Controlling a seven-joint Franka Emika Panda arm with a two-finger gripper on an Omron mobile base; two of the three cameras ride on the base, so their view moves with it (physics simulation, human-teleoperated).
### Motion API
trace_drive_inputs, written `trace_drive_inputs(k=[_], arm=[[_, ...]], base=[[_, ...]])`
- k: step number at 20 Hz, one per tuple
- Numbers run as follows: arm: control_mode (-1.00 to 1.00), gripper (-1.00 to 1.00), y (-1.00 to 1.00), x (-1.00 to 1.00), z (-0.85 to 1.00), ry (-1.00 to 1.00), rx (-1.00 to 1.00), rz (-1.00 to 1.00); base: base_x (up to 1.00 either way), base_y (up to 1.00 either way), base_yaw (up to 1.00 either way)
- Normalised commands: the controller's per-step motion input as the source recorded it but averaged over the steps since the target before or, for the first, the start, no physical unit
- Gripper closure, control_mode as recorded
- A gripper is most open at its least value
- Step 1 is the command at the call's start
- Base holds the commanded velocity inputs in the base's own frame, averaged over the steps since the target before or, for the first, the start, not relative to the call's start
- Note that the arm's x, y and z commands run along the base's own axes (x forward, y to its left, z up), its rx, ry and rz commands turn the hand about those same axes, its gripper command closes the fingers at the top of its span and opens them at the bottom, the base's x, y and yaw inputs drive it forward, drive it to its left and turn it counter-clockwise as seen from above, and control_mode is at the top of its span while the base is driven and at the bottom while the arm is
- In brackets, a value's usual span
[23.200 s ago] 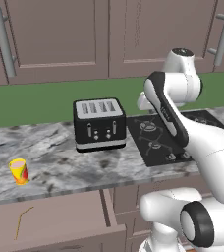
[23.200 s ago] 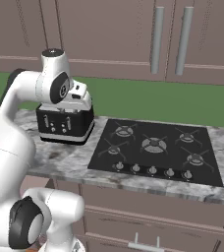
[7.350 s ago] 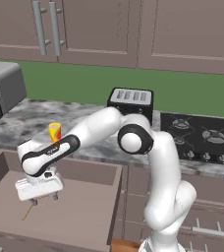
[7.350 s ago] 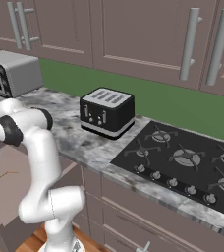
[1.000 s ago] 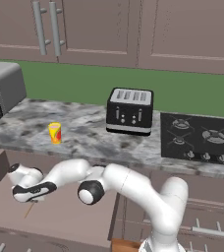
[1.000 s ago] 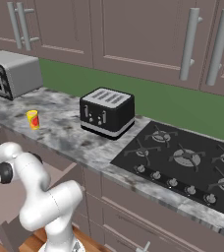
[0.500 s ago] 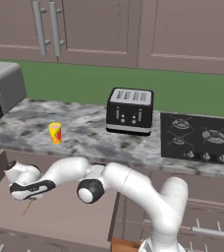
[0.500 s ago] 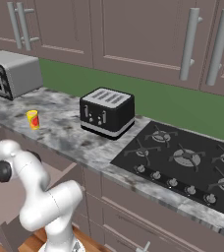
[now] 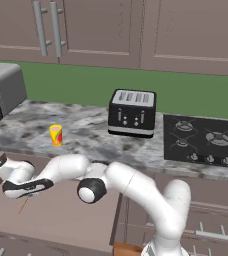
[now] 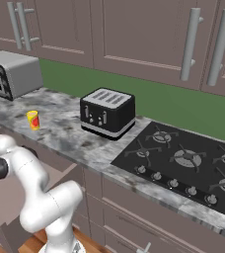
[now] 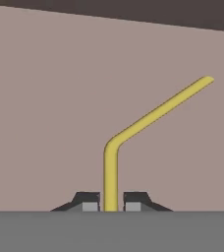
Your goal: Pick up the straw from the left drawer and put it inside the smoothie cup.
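Note:
The left drawer point(image 9: 71, 215) stands pulled out below the counter, its flat mauve bottom bare. The straw point(image 9: 24, 204) is held in my gripper near the left side, thin and tan. In the hand view the straw point(image 11: 111, 172) runs up from between my fingertips point(image 11: 89, 202) and bends off to the upper right. My gripper point(image 11: 111, 204) is low over the drawer floor and is closed on the straw's straight end. The smoothie cup point(image 9: 56, 135) stands upright on the counter behind the drawer, yellow with red marks; the same cup point(image 10: 33, 120) shows from the right.
A black toaster point(image 9: 132, 113) stands on the marble counter right of the cup. A silver toaster oven point(image 9: 1, 90) sits at the far left. The black hob point(image 10: 183, 163) lies to the right. Upper cabinets hang above. My arm point(image 9: 106, 175) arches over the drawer's right wall.
My hand has edged slightly to the left low over the drawer floor. The straw has moved along with my hand, and the cup has stayed where it was.

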Motion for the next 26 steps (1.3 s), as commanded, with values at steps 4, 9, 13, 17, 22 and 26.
trace_drive_inputs(k=[4,9,13,17,22,26], arm=[[-1.00,1.00,-0.05,-0.41,0.56,-0.16,0.00,0.00],[-1.00,1.00,-0.24,-0.47,0.59,-0.23,0.00,0.00],[-1.00,1.00,-0.39,-0.34,0.54,-0.28,0.00,0.00],[-1.00,1.00,-0.58,-0.13,0.44,-0.29,0.00,0.00],[-1.00,1.00,-0.60,0.00,0.54,-0.31,0.00,0.00],[-1.00,1.00,-0.52,-0.08,0.68,-0.31,0.00,0.02]], base=[[0.00,0.00,0.00],[0.00,0.00,0.00],[0.00,0.00,0.00],[0.00,0.00,0.00],[0.00,0.00,0.00],[0.00,0.00,0.00]])
